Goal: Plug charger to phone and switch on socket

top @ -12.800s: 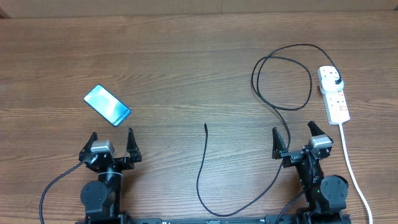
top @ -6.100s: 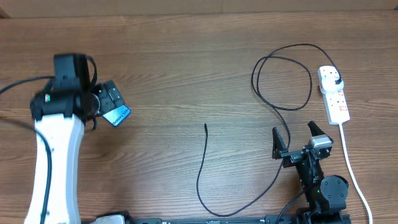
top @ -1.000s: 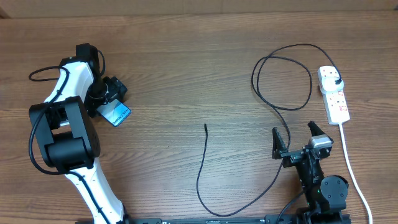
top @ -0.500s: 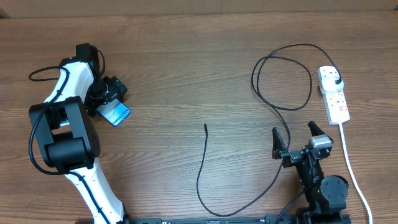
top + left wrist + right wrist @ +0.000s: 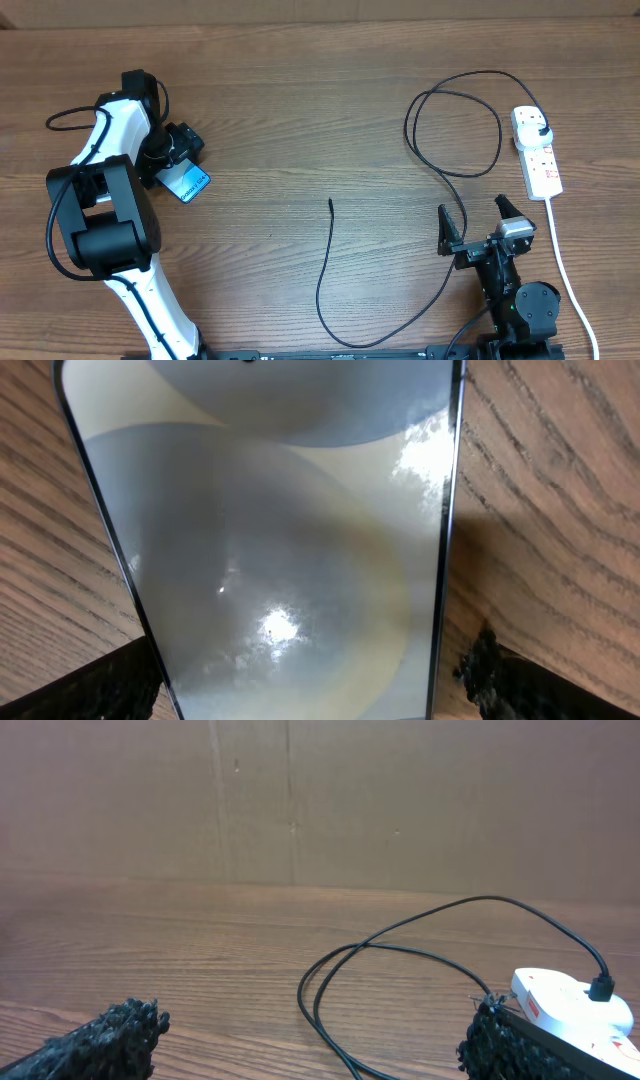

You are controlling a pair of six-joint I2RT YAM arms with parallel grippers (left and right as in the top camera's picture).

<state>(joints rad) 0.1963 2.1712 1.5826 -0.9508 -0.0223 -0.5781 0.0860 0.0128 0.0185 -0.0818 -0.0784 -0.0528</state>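
A: L end effector (image 5: pixel 172 150) status?
B: Fingers apart, astride the phone (image 5: pixel 192 184), which lies flat on the tabletop (image 5: pixel 300 90). R end effector (image 5: pixel 473 214) is spread too, empty, well right of the phone.
A: Risks?
B: Slim edges, so the pads could slip or skid the phone. The charger cable (image 5: pixel 322 265) lies loose, well right of the phone; the power strip (image 5: pixel 540 162) is further right. A loop may snag.
A: Views?
B: L wrist cam shows a sliver of gap at one finger; overhead hides that. Only overhead shows the cable tip.
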